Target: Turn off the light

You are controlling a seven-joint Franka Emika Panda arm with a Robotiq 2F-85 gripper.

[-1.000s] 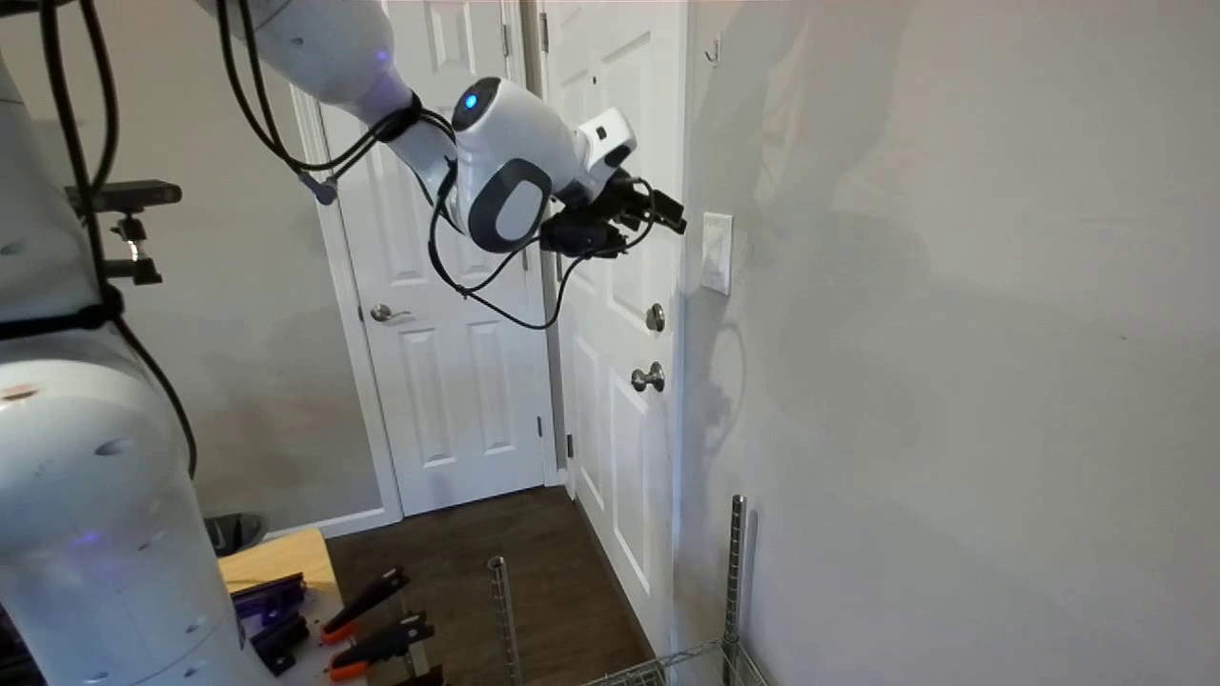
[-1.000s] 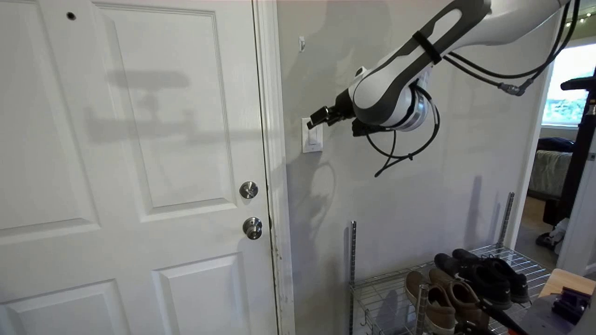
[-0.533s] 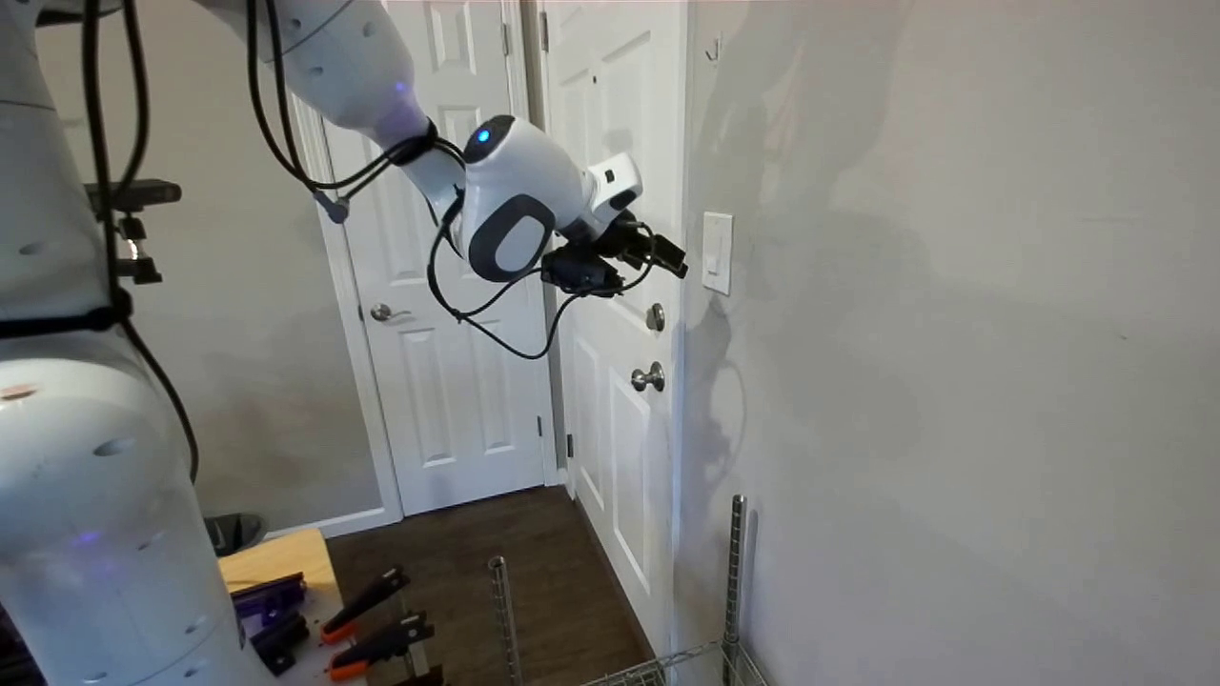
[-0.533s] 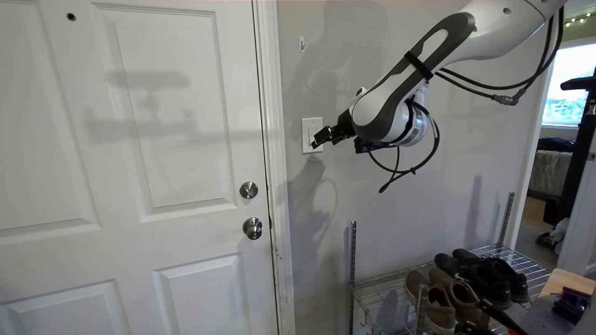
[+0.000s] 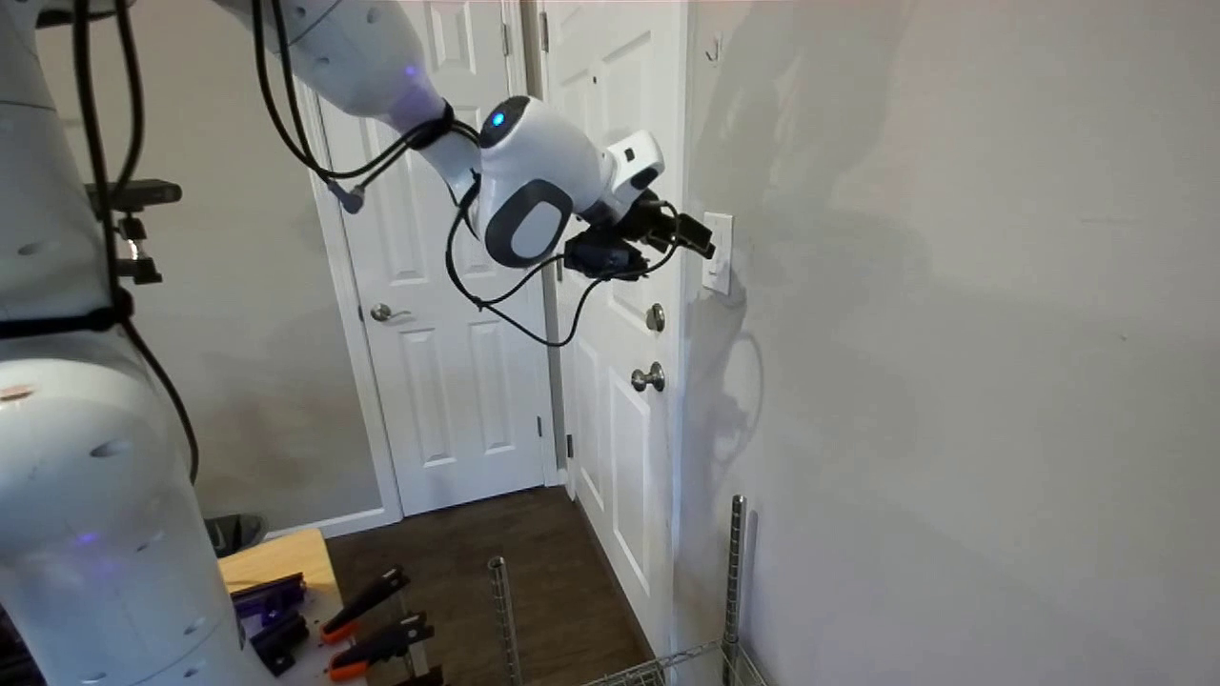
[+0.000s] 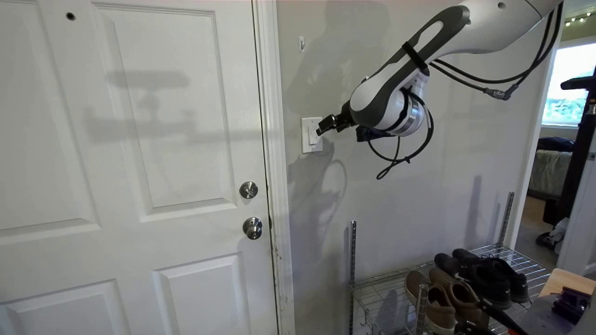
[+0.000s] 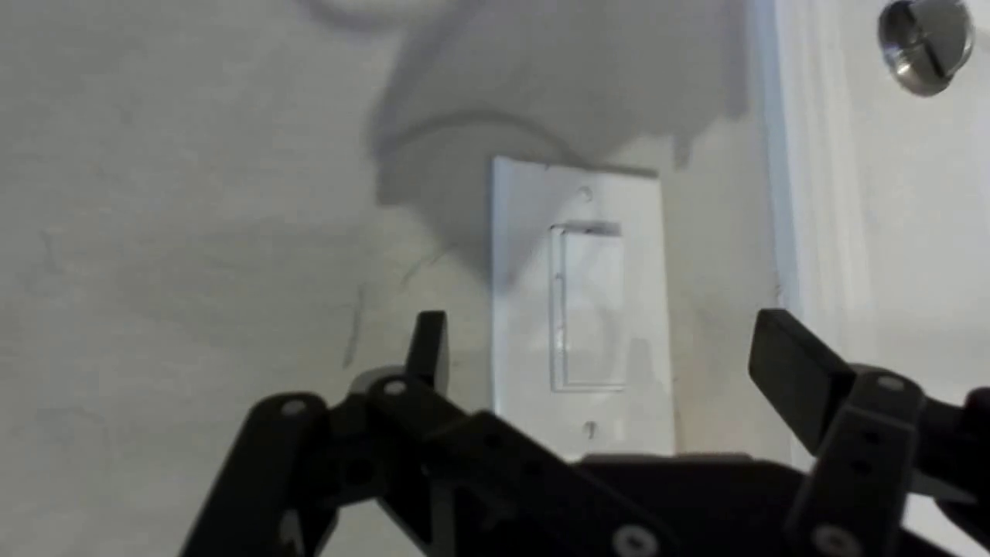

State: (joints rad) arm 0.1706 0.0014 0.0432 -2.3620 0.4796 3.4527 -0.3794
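Well out past the edge of the tabletop (image 5: pixel 286 554), I hold the claw (image 7: pixel 605 340) before the light switch (image 7: pixel 584 309), a white upright plate on the pale wall (image 6: pixel 386 209) beside the frame of a panelled door (image 6: pixel 116 242). In the wrist view its fingers (image 7: pixel 428 348) are spread wide, one to each side of the plate; from my distant seat I cannot tell whether they touch it. In both exterior views the claw overlaps part of the switch. A deadbolt (image 6: pixel 248 190) and a round knob (image 6: pixel 253 228) sit on the door, lower than the plate. In an exterior view, a wire rack (image 6: pixel 379 278) near the tabletop's corner carries brown shoes (image 6: pixel 441 316) and black shoes (image 6: pixel 489 281). Black-and-orange clamps (image 5: pixel 386 640) stand at the tabletop's edge toward the rack, a purple piece (image 5: pixel 272 602) near them.
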